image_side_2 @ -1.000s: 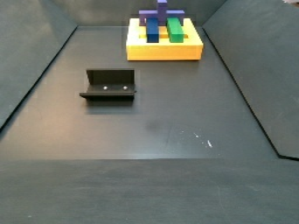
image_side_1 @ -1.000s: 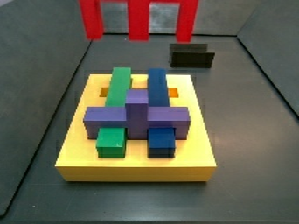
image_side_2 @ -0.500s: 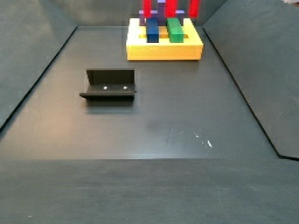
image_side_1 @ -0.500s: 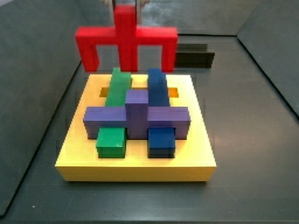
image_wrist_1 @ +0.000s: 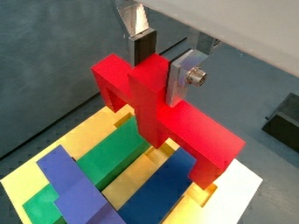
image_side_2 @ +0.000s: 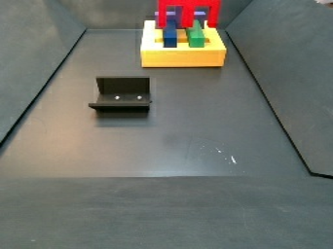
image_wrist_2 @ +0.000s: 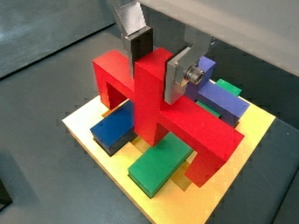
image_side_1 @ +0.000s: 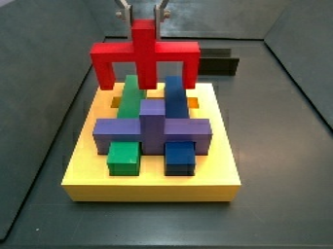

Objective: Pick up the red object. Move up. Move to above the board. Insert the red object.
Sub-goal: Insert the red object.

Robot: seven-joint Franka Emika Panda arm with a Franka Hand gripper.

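Note:
The red object (image_side_1: 143,58) is an arch with a central post, and my gripper (image_side_1: 143,12) is shut on that post. It hangs upright just over the far end of the yellow board (image_side_1: 150,185). Its legs reach down beside the far ends of the green bar (image_side_1: 131,92) and blue bar (image_side_1: 173,92). I cannot tell whether the legs touch the board. Both wrist views show the gripper (image_wrist_1: 162,61) (image_wrist_2: 158,59) clamping the red post (image_wrist_1: 149,96) (image_wrist_2: 149,105) above the board (image_wrist_1: 82,140) (image_wrist_2: 251,140). A side view shows the red object (image_side_2: 189,12) over the board (image_side_2: 182,58).
The purple cross block (image_side_1: 152,126) sits mid-board across the bars. The dark fixture (image_side_2: 121,95) stands on the grey floor, apart from the board; in a side view it (image_side_1: 221,64) lies behind the board. Grey walls enclose the floor.
The gripper has carried the red object down from higher up to just over the board's far end.

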